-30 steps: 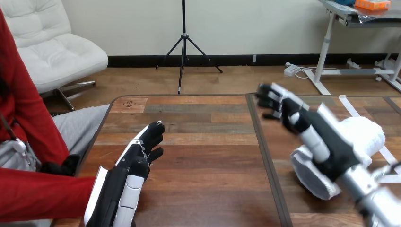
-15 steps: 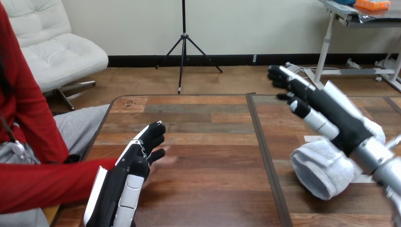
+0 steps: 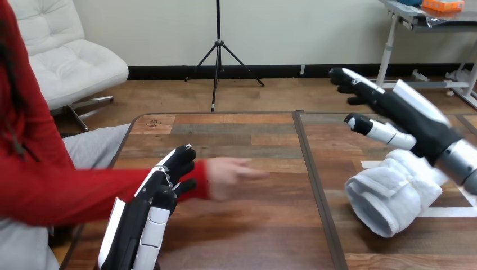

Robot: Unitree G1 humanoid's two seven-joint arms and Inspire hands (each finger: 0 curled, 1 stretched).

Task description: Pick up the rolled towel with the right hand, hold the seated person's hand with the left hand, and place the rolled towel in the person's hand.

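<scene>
Head view: right hand (image 3: 406, 119) hangs above the towel (image 3: 391, 194), fingers straight and spread, thumb apart, gripping nothing. Towel lies rolled on the right half of the desk (image 3: 247, 225), under the right wrist, one end toward the camera, untouched. It reads as a pre-grasp pose: the hand is high and forward of the roll, so it likely needs to drop and pull back before closing.

Left hand (image 3: 160, 194) sits low at the left, edge-on, fingers relaxed and pointing forward, clamped on nothing. Person's hand (image 3: 228, 177) reaches in from the left over the desk, just past the left fingertips. The red sleeve (image 3: 84, 191) passes behind those fingers. Left thumb is by the cuff; can't tell if they touch, and no wrap is visible. So the hold isn't made.

Around: a dark seam (image 3: 315, 185) runs down the desk between person's hand and towel, and tape strips (image 3: 444, 212) lie beside the roll. Nothing stands between towel and person's hand.
</scene>
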